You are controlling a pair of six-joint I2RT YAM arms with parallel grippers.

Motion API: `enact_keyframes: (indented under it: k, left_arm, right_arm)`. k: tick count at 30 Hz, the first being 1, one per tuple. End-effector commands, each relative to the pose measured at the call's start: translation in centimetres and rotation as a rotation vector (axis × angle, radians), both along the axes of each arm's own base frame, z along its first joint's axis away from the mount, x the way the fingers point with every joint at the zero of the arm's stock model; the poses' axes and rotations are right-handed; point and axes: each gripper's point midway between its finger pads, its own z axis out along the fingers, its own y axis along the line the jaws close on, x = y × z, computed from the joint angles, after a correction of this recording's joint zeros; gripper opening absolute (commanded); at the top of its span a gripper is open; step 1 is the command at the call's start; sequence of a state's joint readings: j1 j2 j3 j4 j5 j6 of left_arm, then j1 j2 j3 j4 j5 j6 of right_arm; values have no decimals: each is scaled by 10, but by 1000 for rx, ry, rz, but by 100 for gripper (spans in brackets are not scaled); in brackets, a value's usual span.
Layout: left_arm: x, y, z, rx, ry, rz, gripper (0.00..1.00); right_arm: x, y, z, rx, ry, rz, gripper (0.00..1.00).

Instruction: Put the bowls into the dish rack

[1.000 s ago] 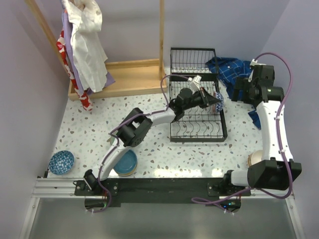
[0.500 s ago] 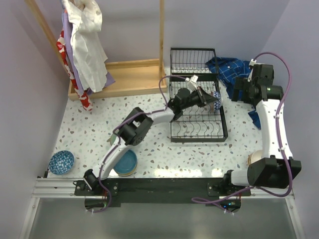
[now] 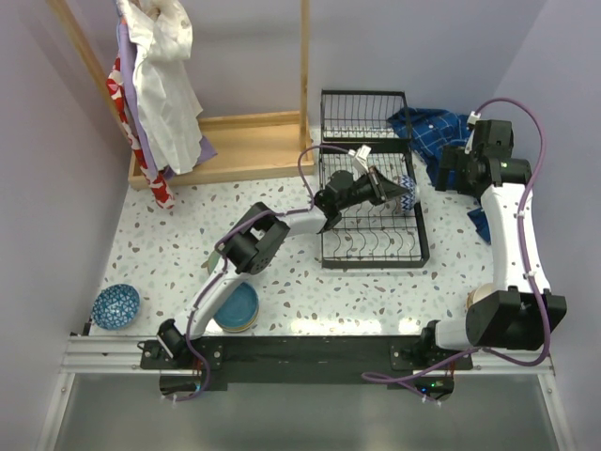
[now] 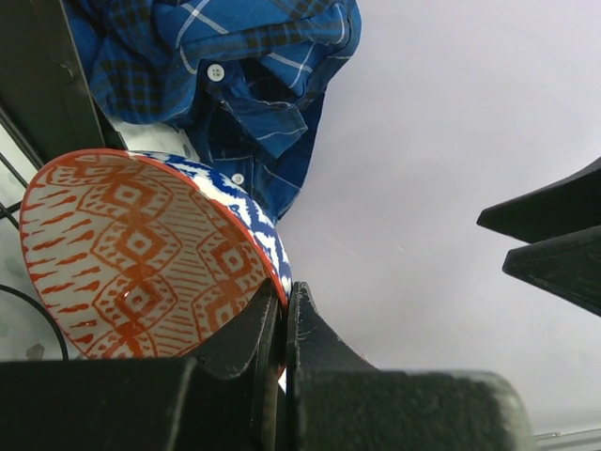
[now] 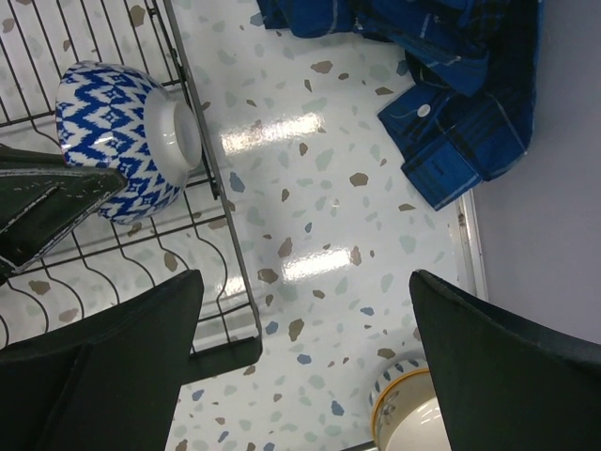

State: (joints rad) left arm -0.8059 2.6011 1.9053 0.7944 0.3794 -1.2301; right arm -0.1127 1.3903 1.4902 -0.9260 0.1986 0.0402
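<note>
The black wire dish rack (image 3: pixel 371 242) stands at the table's middle back, its end panel upright behind it. My left gripper (image 3: pixel 392 188) is shut on the rim of a red-orange patterned bowl (image 4: pixel 141 254) with a blue-and-white outside, holding it on edge over the rack's right side (image 5: pixel 214 202). The bowl's outside shows in the right wrist view (image 5: pixel 122 141). My right gripper (image 5: pixel 305 366) is open and empty, high above the table right of the rack. A teal bowl (image 3: pixel 237 308), a dark blue speckled bowl (image 3: pixel 115 306) and a yellow-rimmed bowl (image 5: pixel 413 413) sit on the table.
A blue plaid shirt (image 3: pixel 427 127) lies crumpled behind and right of the rack. A wooden-framed clothes stand (image 3: pixel 235 141) with hanging cloth fills the back left. The yellow-rimmed bowl (image 3: pixel 480 299) sits close to the right arm's base.
My left gripper has held the patterned bowl nearly still over the rack. The right arm has shifted very little.
</note>
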Motion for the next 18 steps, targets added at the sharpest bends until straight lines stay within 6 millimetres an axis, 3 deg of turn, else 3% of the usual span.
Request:
enact_keyframes:
  k: [1,6,11,18]
  left_arm:
    - [0,11,-2,14,11,7,0]
    - [3,16,2,30,9,27,8]
    - [4,18,8,34,-25,35,30]
    - [0,25,39,56,-141,33,55]
  right_arm:
    - [8,-1,15,-2,-61,0,96]
    - [10,1,16,8,-76,2,96]
    - [10,2,17,18,-85,0,96]
    - [8,4,17,27,-81,6,96]
